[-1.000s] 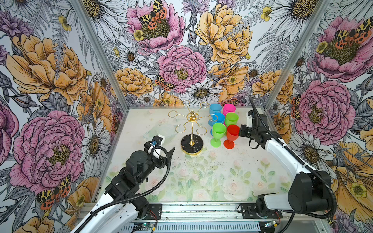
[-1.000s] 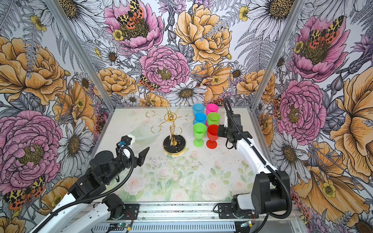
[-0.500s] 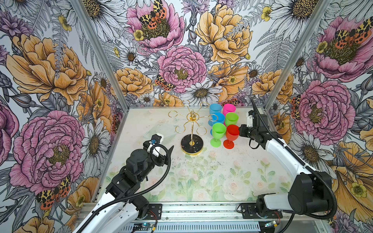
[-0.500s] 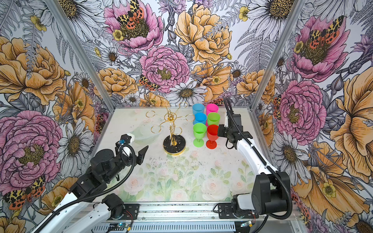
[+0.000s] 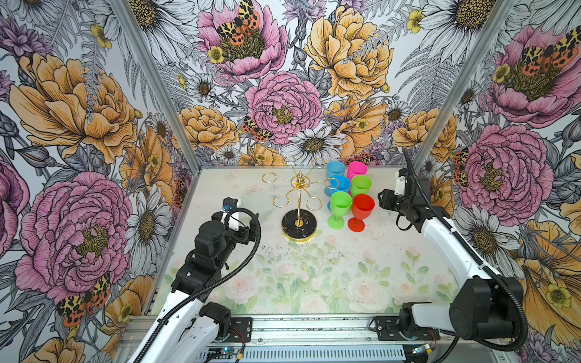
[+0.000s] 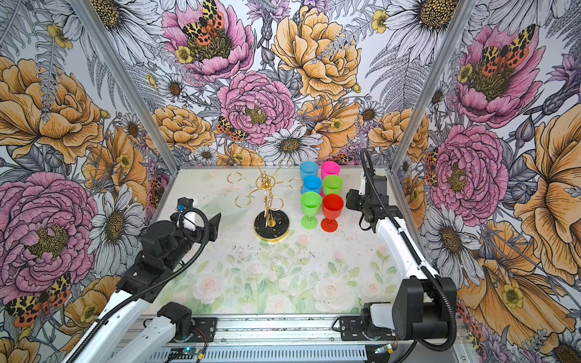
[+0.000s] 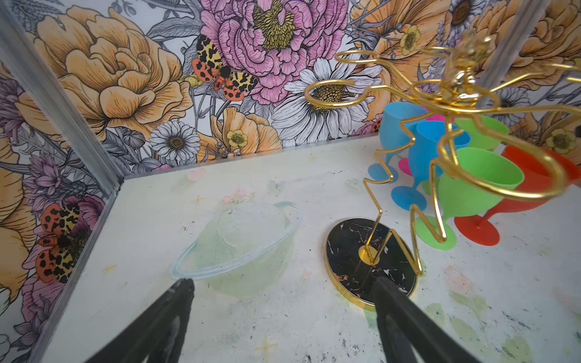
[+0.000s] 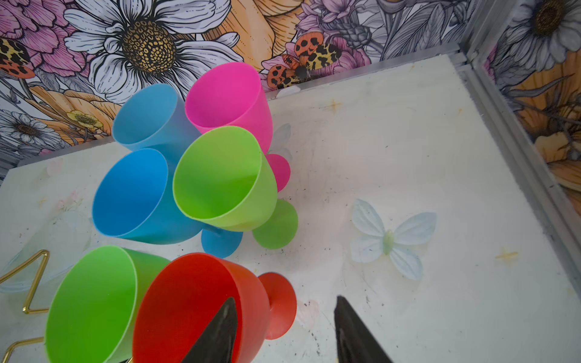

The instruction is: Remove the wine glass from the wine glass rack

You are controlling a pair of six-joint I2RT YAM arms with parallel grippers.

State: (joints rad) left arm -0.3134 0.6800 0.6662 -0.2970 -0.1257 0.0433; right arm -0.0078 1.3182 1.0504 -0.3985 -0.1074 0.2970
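- Left gripper (image 7: 283,283): hangs over the tabletop (image 5: 314,276) near its left edge, pointed toward the rack. Jaws stand wide apart with nothing between them.
- Rack (image 5: 298,223): upright on its round black base, toward the far edge of the tabletop and roughly midway between the left and right edges. In the left wrist view one fingertip overlaps the rim of the base; contact cannot be confirmed.
- Front green glass (image 5: 340,202): upright on the tabletop, just right of the rack.
- Rear blue glass (image 5: 335,169), front blue glass (image 5: 342,184), pink glass (image 5: 356,169) and rear green glass (image 5: 361,185): upright, packed close together behind the front pair, near the far edge.
- Red wine glass (image 5: 363,206): off the rack, upright on the tabletop, just beside the front green glass on its right.
- Right gripper (image 8: 285,298): higher than the rim of the red wine glass, on its right side. Jaws parted to a moderate gap and clamping nothing; one finger shows against the bowl, the other over bare tabletop.
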